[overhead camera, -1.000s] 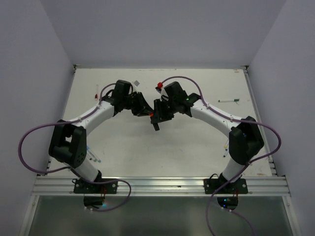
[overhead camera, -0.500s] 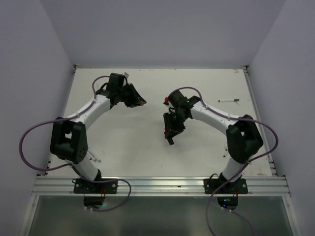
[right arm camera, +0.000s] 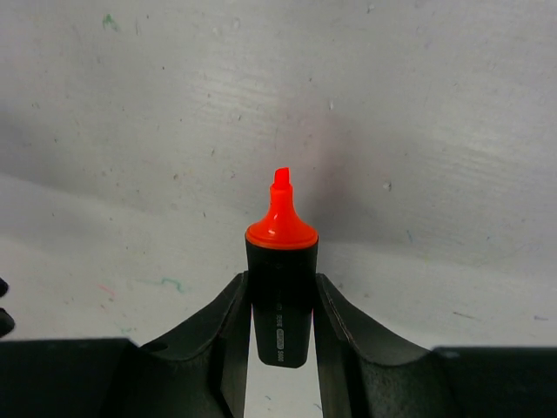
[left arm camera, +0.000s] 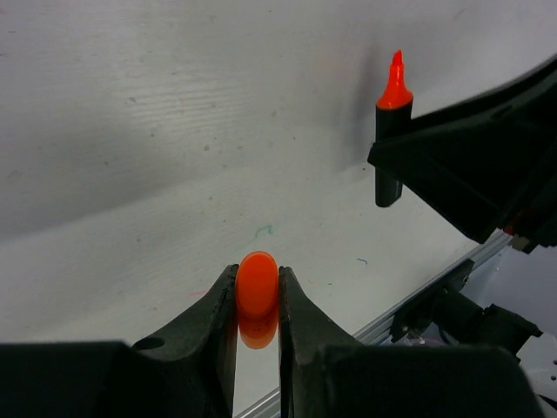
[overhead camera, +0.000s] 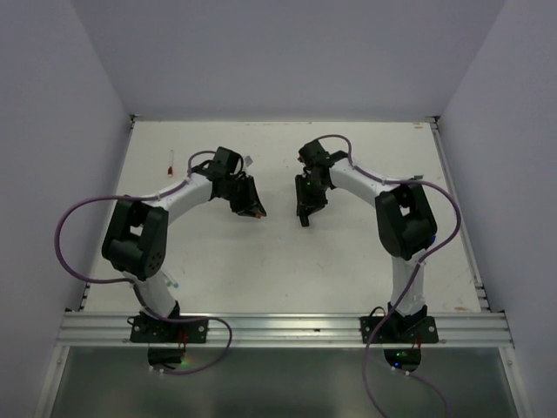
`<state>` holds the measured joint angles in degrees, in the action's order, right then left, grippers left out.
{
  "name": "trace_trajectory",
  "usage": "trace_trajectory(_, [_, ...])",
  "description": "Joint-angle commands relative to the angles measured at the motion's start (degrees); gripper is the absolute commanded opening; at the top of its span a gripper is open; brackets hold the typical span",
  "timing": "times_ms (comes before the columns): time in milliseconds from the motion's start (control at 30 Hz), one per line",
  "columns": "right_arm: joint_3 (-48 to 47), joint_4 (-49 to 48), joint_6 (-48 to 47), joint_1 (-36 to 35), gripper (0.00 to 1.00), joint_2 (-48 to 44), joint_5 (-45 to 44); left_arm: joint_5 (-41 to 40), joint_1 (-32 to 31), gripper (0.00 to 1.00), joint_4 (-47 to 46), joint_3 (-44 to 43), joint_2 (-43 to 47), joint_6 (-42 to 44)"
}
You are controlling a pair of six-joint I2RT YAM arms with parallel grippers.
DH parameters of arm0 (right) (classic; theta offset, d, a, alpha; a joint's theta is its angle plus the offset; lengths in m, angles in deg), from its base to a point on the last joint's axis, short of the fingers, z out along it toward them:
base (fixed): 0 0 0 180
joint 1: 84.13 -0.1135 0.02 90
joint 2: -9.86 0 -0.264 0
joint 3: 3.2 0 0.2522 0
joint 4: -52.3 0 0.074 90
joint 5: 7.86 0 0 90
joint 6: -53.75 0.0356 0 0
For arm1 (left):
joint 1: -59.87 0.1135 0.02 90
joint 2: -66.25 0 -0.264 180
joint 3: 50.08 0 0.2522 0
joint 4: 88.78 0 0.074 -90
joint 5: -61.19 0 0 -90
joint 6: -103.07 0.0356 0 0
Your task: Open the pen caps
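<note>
1. Orange cap (left arm camera: 257, 292) sits pinched between the two fingers of the left tool (left arm camera: 258, 277), which are drawn in narrowly on it, with its rounded end poking past the fingertips
2. Black marker (right arm camera: 280, 324) is gripped by its barrel in the right tool (right arm camera: 280, 279), whose fingers stand partly closed around that thicker body; the bare orange nib (right arm camera: 280, 218) sticks out beyond them
3. Cap and marker hang well apart above the bench (right arm camera: 435, 131), so this one reads as opened
4. From the left wrist, the marker shows up and to the right of the cap, its long axis upright in that view and not aimed at the cap
5. Next, I judge, both pieces get set down; a slim pen with a red end (overhead camera: 171, 162) lies at the far left, nearer the left arm
</note>
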<state>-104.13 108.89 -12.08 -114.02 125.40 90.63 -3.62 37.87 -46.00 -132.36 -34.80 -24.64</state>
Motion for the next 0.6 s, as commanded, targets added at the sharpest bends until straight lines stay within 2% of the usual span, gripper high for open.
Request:
trace_trajectory(0, [-3.1,-3.1,-0.7,0.4,0.00,1.2,-2.3,7.4,-0.8,0.00,-7.6,2.0,-1.6,3.1])
trace_trajectory(133, [-1.3,-7.2,-0.5,0.4,0.00,1.6,-1.6,13.1,-0.7,0.00,-15.0,3.5,-5.8,2.9])
trace_trajectory(233, [0.2,-10.6,-0.3,0.4,0.00,2.1,-1.0,14.4,-0.8,0.00,-18.8,2.6,-10.1,3.5])
trace_trajectory(367, [1.7,-14.2,-0.7,0.4,0.00,2.4,-0.7,14.5,-0.8,0.00,-20.0,0.7,-12.7,4.8])
trace_trajectory(567, [2.8,-15.1,0.2,0.4,0.00,3.3,-0.2,10.8,-0.7,0.00,-16.6,-2.1,-16.1,6.6])
